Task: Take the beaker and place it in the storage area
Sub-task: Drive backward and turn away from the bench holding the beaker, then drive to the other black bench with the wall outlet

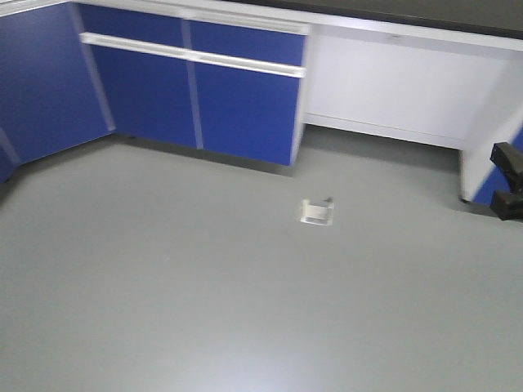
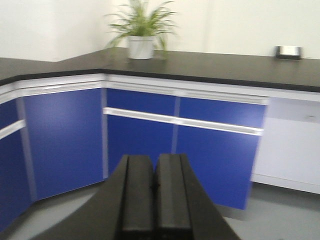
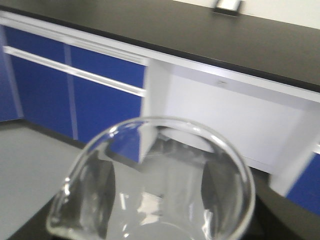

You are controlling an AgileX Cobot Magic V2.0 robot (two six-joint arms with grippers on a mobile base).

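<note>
Right wrist-mounted view shows one beaker point(image 3: 150, 185) pinched by the right gripper point(image 3: 155, 227); the left gripper point(image 2: 155, 167) is pressed together.

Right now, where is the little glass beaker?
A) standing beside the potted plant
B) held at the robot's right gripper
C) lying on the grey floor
B: the beaker fills the right wrist view, held in the right gripper, with the floor and the black benchtop behind it.

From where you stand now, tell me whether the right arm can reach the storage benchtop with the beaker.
Probably not yet: the beaker is held up, but the black benchtop lies beyond open floor. Nothing blocks it; drive closer.
</note>
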